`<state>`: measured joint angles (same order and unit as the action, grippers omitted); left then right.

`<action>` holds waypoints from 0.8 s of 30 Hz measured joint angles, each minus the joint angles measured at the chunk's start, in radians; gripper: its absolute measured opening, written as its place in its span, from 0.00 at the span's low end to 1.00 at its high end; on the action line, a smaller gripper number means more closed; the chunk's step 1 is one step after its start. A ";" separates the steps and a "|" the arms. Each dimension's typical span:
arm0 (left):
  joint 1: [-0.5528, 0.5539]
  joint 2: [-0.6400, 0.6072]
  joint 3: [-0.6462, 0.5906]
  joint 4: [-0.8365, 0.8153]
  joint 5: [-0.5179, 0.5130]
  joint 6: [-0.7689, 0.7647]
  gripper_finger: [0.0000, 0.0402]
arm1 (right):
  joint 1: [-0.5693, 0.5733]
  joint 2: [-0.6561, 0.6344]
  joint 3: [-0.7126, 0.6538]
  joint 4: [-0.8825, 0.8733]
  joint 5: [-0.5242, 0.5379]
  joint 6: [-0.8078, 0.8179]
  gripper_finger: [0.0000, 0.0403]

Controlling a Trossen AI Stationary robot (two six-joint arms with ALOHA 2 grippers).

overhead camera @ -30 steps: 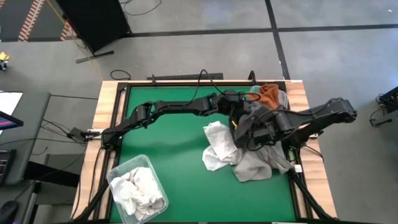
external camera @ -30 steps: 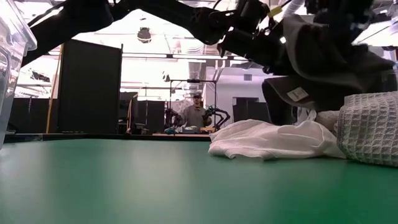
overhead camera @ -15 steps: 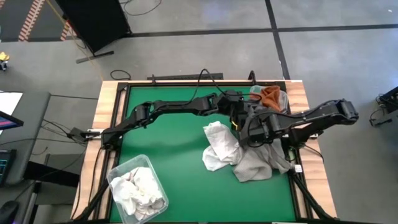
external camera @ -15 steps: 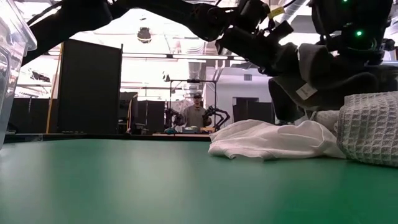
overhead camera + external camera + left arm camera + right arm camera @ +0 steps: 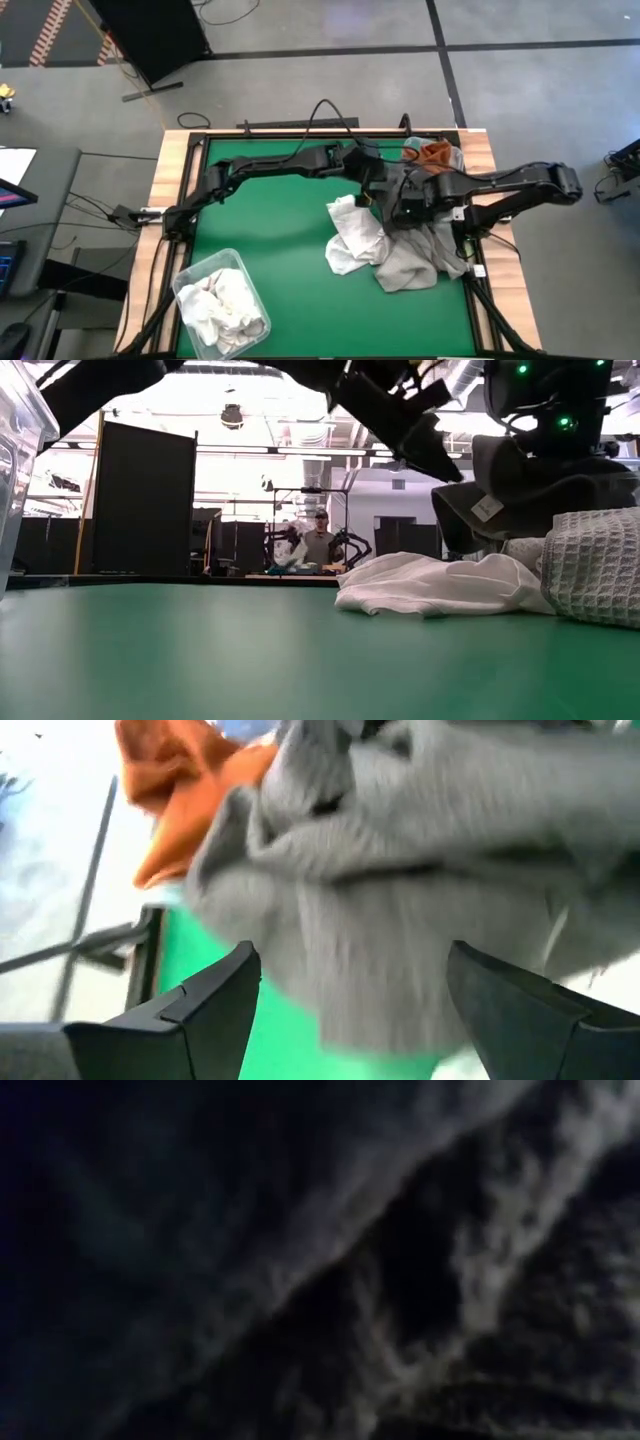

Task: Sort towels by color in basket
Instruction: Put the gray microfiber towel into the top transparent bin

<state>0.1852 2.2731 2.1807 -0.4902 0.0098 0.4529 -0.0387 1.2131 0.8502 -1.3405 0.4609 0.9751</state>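
A dark grey towel (image 5: 428, 190) (image 5: 500, 485) hangs bunched under my right gripper (image 5: 408, 205) (image 5: 540, 430), its white tag facing the low camera; the cloth fills the right wrist view (image 5: 300, 1260). Its lower part sits on the pile at the table's right. My left gripper (image 5: 378, 187) (image 5: 350, 960) is open just left of it, its fingers on either side of grey cloth (image 5: 400, 870) without touching. A white towel (image 5: 352, 235), a light grey waffle towel (image 5: 415, 262) and a rust-orange towel (image 5: 435, 153) lie in the pile. My right gripper is shut on the dark grey towel from above, but the bunched cloth (image 5: 520, 460) covers the fingers, so the part held does not show. The towel hangs below the gripper, with its lower end down among the other towels.
A clear plastic basket (image 5: 180, 280) stands at the near left corner with white towels (image 5: 225, 305) in it. Bare green table lies between the basket and the pile. A person sits far off in the room behind the table (image 5: 318, 545).
My right gripper has come down with the dark grey towel, which was lifted high and now sinks onto the pile. My left gripper has drawn back from the towel, slightly toward the table's left.
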 joint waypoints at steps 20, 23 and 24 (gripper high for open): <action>0.048 -0.043 -0.284 0.056 0.229 -0.041 0.76 | -0.118 -0.086 -0.021 0.192 -0.273 -0.237 0.18; 0.038 -0.041 -0.336 0.159 0.283 -0.077 0.76 | -0.120 -0.086 -0.023 0.236 -0.305 -0.256 0.18; 0.032 -0.041 -0.347 0.195 0.294 -0.085 0.76 | -0.120 -0.086 -0.023 0.252 -0.312 -0.264 0.18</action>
<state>0.2175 2.2322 1.8336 -0.2950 0.3034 0.3678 -0.1589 1.1267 0.8272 -1.0881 0.1493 0.7116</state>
